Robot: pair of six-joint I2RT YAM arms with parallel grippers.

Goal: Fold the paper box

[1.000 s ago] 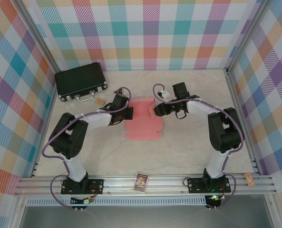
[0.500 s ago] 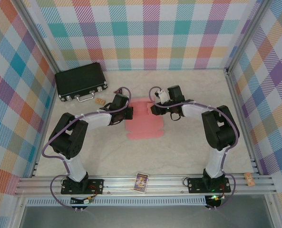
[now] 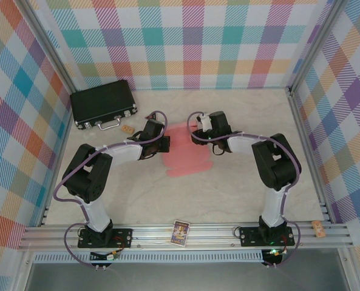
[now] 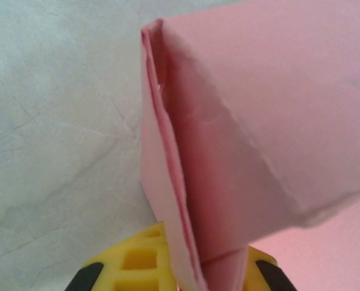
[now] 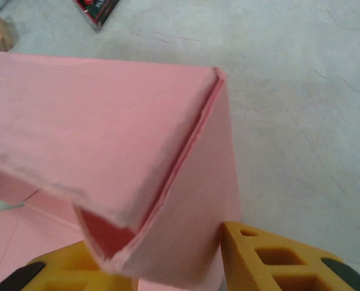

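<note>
The paper box (image 3: 186, 160) is a salmon-pink cardboard sheet lying mid-table, its far part raised between the two grippers. My left gripper (image 3: 166, 144) is at its left edge. In the left wrist view this gripper (image 4: 198, 273) is shut on an upright doubled wall of the paper box (image 4: 258, 109), which rises from between the yellow fingers (image 4: 128, 260). My right gripper (image 3: 193, 137) is at the box's far right. In the right wrist view it (image 5: 173, 267) is part open around a folded wall of the paper box (image 5: 95, 121), which fills the gap between the fingers (image 5: 277, 260).
A black hard case (image 3: 102, 103) lies at the back left, with a small tan block (image 3: 128, 129) just in front of it. A playing-card pack (image 3: 180, 231) and a cork-coloured piece (image 3: 319, 228) rest on the front rail. Plaid walls close three sides.
My right gripper has moved left towards the left gripper while its jaws narrowed. The sheet's right side has risen and the sheet has shifted. The left gripper has stayed put.
</note>
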